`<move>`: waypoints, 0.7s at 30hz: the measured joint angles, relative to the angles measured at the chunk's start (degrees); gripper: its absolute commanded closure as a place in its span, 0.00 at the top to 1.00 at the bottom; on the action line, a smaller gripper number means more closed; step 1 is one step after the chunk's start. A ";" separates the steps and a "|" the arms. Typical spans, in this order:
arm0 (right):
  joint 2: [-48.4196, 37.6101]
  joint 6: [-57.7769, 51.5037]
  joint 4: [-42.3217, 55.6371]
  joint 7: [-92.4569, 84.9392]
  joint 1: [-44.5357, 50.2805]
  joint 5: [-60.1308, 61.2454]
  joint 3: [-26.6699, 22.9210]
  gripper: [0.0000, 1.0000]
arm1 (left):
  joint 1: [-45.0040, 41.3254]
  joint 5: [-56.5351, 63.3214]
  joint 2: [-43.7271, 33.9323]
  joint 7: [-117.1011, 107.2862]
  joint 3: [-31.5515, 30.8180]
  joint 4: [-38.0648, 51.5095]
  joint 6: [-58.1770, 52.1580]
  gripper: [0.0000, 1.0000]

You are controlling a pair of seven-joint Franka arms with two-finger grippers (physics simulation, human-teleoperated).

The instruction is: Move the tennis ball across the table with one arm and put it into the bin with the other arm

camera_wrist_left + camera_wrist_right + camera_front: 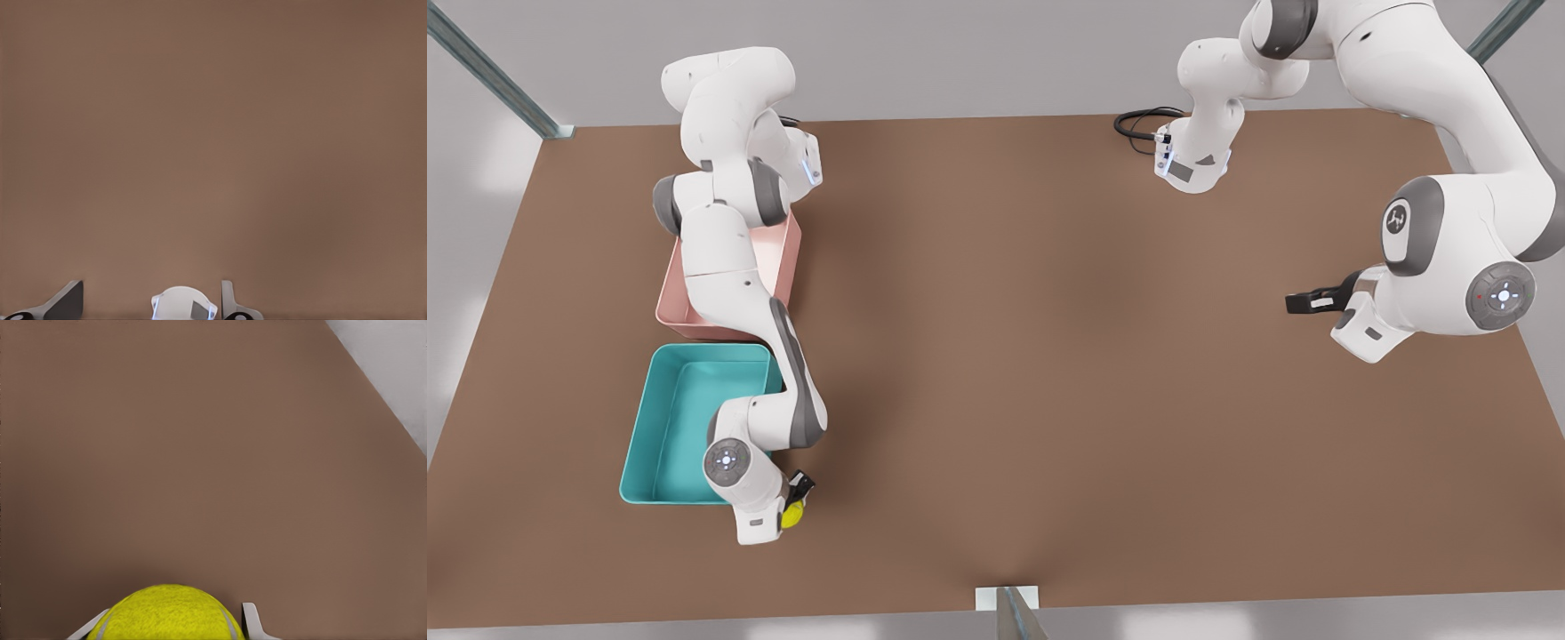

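Simulated robotics lab: bare brown worktop point(1049, 356) flanked by two white robot arms, plain grey walls, metal frame struts point(489, 71) at the far corners.

tennis ball point(791, 516) beside bin point(660, 418), in right gripper

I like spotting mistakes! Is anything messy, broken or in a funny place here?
Nothing stands out. The right gripper holds the tennis ball beside the teal bin; the left gripper waits open over bare table.
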 measured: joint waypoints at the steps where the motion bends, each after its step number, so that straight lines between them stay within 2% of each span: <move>1: -0.38 0.00 0.01 -0.12 0.02 0.14 0.06 0.46 | 0.02 0.01 0.07 -0.01 0.00 0.01 0.07 1.00; 6: -5.57 -2.38 -1.01 -0.63 1.77 0.83 0.64 0.46 | -0.02 -0.03 0.46 -0.03 -0.01 -0.02 0.48 1.00; 14: -29.72 -6.03 -28.71 -0.85 -1.23 0.55 -0.06 0.46 | -0.18 0.05 0.43 -0.04 -0.16 0.94 0.47 1.00; 19: -31.32 -6.83 -32.38 -0.92 -8.09 0.44 -0.23 0.46 | -0.21 0.04 0.43 -0.06 -0.17 1.27 0.44 1.00; 20: -30.66 -6.82 -32.34 -0.89 -9.05 0.45 -0.23 0.78 | -0.22 0.03 0.43 -0.06 -0.17 1.33 0.43 1.00; 21: -29.92 -6.61 -32.25 -0.67 -9.96 0.22 -0.21 1.00 | -0.23 0.03 0.43 -0.06 -0.15 1.35 0.42 1.00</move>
